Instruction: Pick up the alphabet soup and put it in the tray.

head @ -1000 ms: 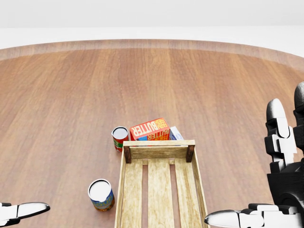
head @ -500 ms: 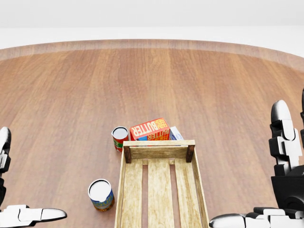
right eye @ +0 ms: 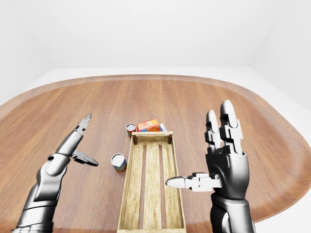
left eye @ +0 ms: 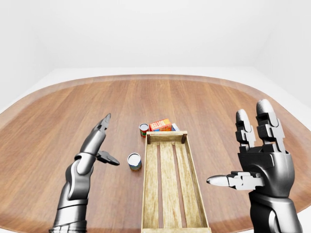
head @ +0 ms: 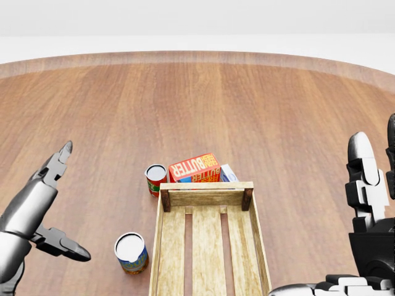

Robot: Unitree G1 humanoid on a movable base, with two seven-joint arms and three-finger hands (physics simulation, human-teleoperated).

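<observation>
A can with a blue and yellow label (head: 131, 253) stands upright just left of the wooden tray (head: 160, 246). A second can with a red and green label (head: 155, 179) stands at the tray's upper left corner. I cannot read either label. My left hand (head: 69, 203) is open, raised left of the blue can and apart from it, fingers pointing up the view. My right hand (left eye: 238, 145) is open and empty, held up to the right of the tray. The tray holds nothing.
A red butter box (head: 195, 168) lies against the tray's top end, with a blue-white carton (head: 228, 173) beside it. Everything sits on a large round wooden table (head: 203, 98) whose edge curves across the top of the head view.
My left hand has risen from the bottom left corner and now points up beside the blue can. My right hand has sunk slightly. The cans and tray have not moved.
</observation>
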